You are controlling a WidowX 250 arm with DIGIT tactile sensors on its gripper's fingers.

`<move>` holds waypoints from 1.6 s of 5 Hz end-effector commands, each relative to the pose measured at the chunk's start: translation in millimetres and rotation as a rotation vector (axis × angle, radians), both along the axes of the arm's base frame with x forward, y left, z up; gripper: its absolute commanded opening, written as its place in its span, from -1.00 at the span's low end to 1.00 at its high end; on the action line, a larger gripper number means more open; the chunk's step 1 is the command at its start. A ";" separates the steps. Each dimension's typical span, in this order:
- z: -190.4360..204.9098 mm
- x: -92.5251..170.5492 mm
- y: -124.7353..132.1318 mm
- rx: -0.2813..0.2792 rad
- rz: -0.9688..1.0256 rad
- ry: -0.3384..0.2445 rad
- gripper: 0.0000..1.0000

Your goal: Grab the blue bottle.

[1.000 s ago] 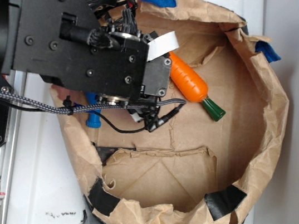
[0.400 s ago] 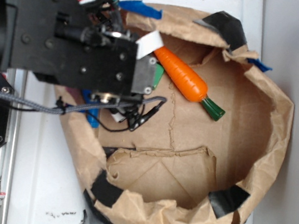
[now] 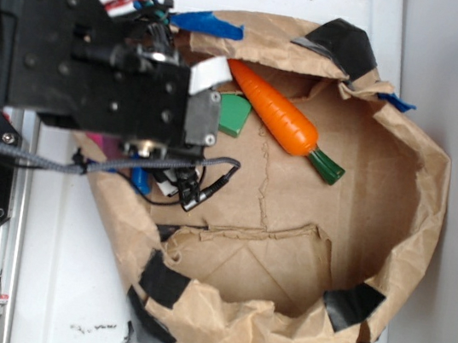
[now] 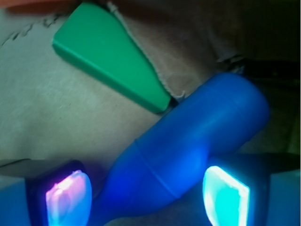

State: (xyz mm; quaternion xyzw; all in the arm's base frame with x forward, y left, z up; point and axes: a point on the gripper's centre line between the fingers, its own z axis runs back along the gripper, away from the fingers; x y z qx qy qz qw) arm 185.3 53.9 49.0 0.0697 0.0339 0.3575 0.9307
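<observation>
The hand (image 4: 146, 195) stands apart astride the blue bottle (image 4: 188, 146), which looks rigid, light and slick; best gripped at its shoulder, toward 6 o'clock.

Exterior view looks straight down from overhead; wrist view sits close, sharing the green wedge (image 4: 113, 59).

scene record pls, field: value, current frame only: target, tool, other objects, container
target: blue bottle, lying on its side on the brown paper, mostly hidden under the arm in the exterior view
tool: tool open, one finger on each side of the bottle's narrowing end; contact cannot be told
fingers: lit pads, one pinkish, one cyan
nearby: green wedge block beside the bottle's wide end
other: toy carrot, orange with green tip, beyond the wedge
container: crumpled brown paper bag patched with black and blue tape
</observation>
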 end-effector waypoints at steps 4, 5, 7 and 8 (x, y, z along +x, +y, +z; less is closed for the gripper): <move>-8.6 23.0 8.6 -0.141 -0.090 -0.071 -1.00; -3.5 25.1 8.1 -0.143 -0.112 -0.076 -1.00; 70.1 47.1 -4.6 -0.134 -0.533 -0.164 -1.00; 109.3 53.0 -13.2 -0.066 -0.682 -0.196 -1.00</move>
